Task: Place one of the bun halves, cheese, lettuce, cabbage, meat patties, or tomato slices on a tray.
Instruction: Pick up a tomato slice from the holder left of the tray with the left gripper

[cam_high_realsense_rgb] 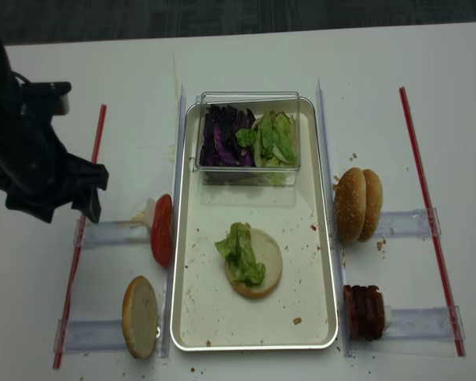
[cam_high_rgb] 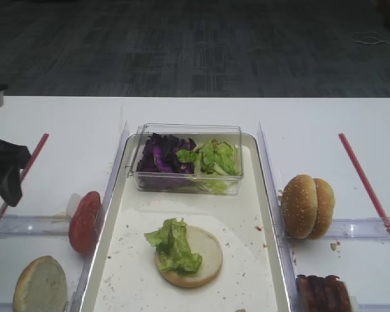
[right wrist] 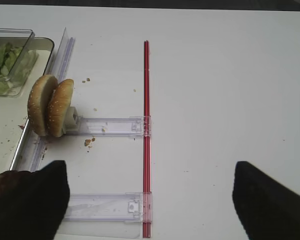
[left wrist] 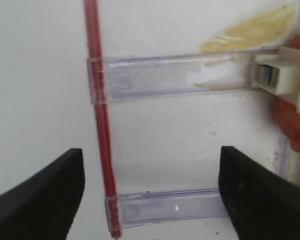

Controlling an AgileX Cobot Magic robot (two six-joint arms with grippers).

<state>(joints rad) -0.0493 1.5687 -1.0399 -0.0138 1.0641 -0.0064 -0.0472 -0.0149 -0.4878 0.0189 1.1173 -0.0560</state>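
Cream-white and speckled with crumbs, the tray (cam_high_realsense_rgb: 192, 317) already carried a bun half (cam_high_realsense_rgb: 263, 266) lying cut face up with a piece of lettuce (cam_high_realsense_rgb: 239, 252) draped over it, and behind that a clear plastic box (cam_high_realsense_rgb: 250, 136) holding cabbage (cam_high_realsense_rgb: 219, 135) and more lettuce. The left gripper (left wrist: 150, 192) hung over the clear rails to the left of the tray, its jaws wide apart and nothing between them; only bare table and a red strip (left wrist: 101, 120) showed below. A tomato slice (cam_high_realsense_rgb: 162, 230), standing on edge, sat off to the outside of its right jaw, near the tray's edge. The right gripper (right wrist: 150, 197) was likewise spread open and empty, with the meat patties (cam_high_realsense_rgb: 365, 312) just beyond its left jaw and two seeded bun halves (right wrist: 51, 106) ahead of that same jaw.

To my eye the stack was waiting for its next layer. The tomato looked the likely pick: the left arm would need to swing toward the tray side, straddle the thin upright disc, and close gently.
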